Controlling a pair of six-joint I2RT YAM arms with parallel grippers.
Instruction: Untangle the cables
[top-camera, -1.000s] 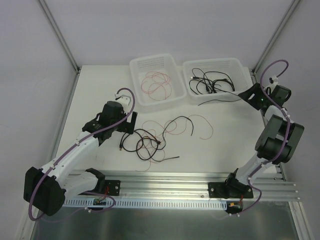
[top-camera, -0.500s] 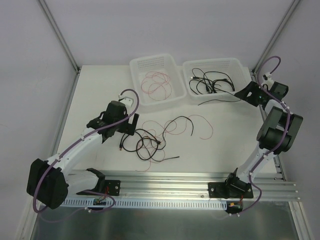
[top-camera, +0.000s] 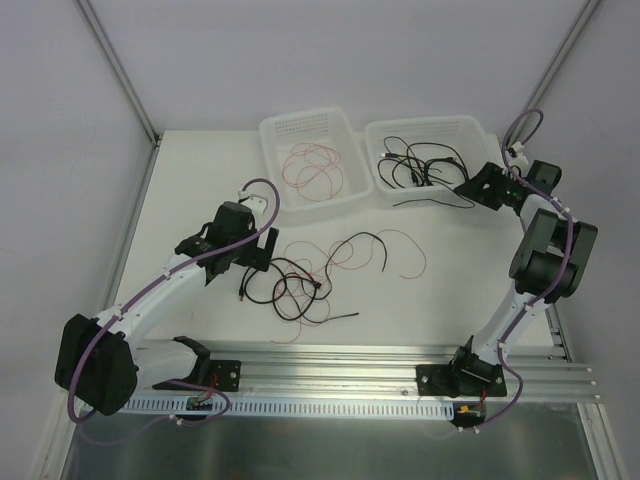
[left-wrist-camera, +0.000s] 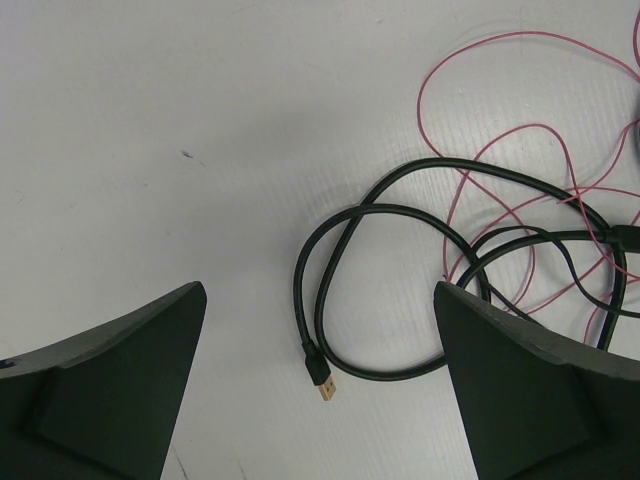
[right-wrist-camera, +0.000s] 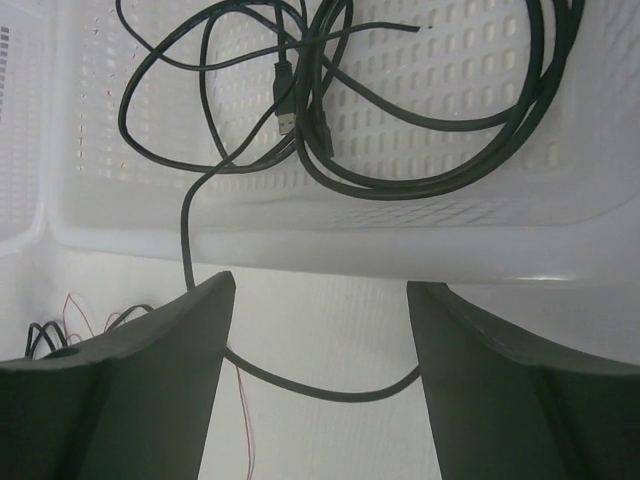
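While the left tool (top-camera: 264, 246) hangs low over the bench (top-camera: 200, 180), its fingers stand as wide apart as they go, and there's nothing between them. Just to its right lies the tangle (top-camera: 300, 280), black and red strands looped through each other. On the wrist view a black loop (left-wrist-camera: 345, 300) sits right under the gap, its gold-tipped plug (left-wrist-camera: 323, 386) flat on the bench. A red wire (left-wrist-camera: 470, 150) curls across it further out, and no finger is touching any of it.

Over on the other side, the right tool (top-camera: 470, 187) is open too, well apart and empty. It points at the near wall of the right basket (right-wrist-camera: 400, 240). One black cable (right-wrist-camera: 300, 385) spills over that wall and trails across the bench beneath the gap between the fingers, ungripped. More black cables (top-camera: 420, 165) lie coiled inside that basket. The left basket (top-camera: 300, 117) holds only red wires (top-camera: 312, 165).
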